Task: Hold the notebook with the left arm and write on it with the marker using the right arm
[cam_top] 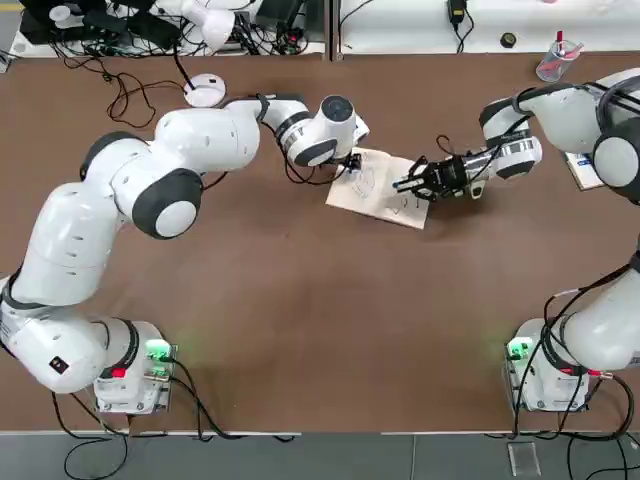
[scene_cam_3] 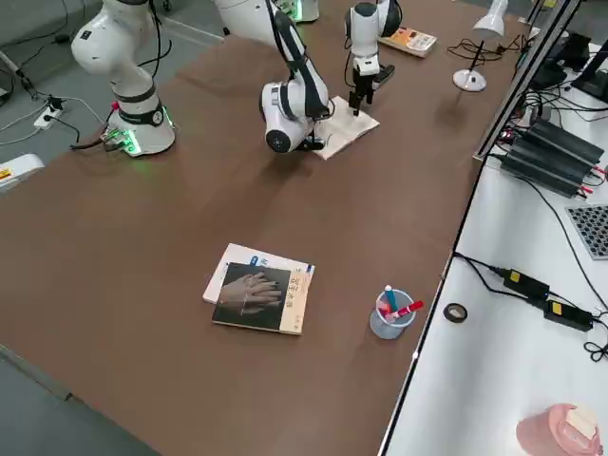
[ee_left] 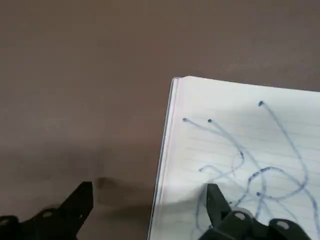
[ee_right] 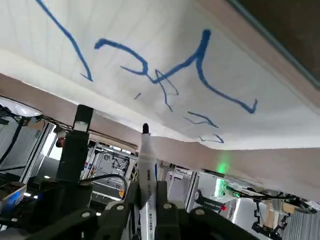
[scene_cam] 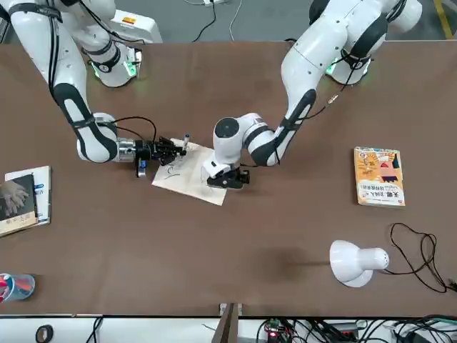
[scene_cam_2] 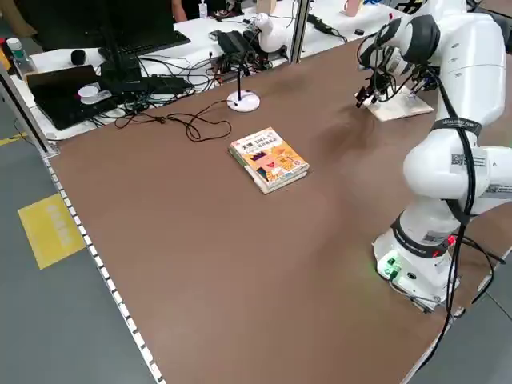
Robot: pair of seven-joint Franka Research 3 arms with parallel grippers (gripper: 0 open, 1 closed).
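Clamped in the right hand, marker; left hand spread, pinning the notebook.

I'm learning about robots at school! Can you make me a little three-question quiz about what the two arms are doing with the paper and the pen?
1. True or false: the right gripper is shut on the marker.
2. The left gripper is open with one finger on the notebook and the other where? A) on the brown table B) on the orange book C) on the lamp
3. What colour are the scribbles on the notebook page?

Key:
1. True
2. A
3. Blue
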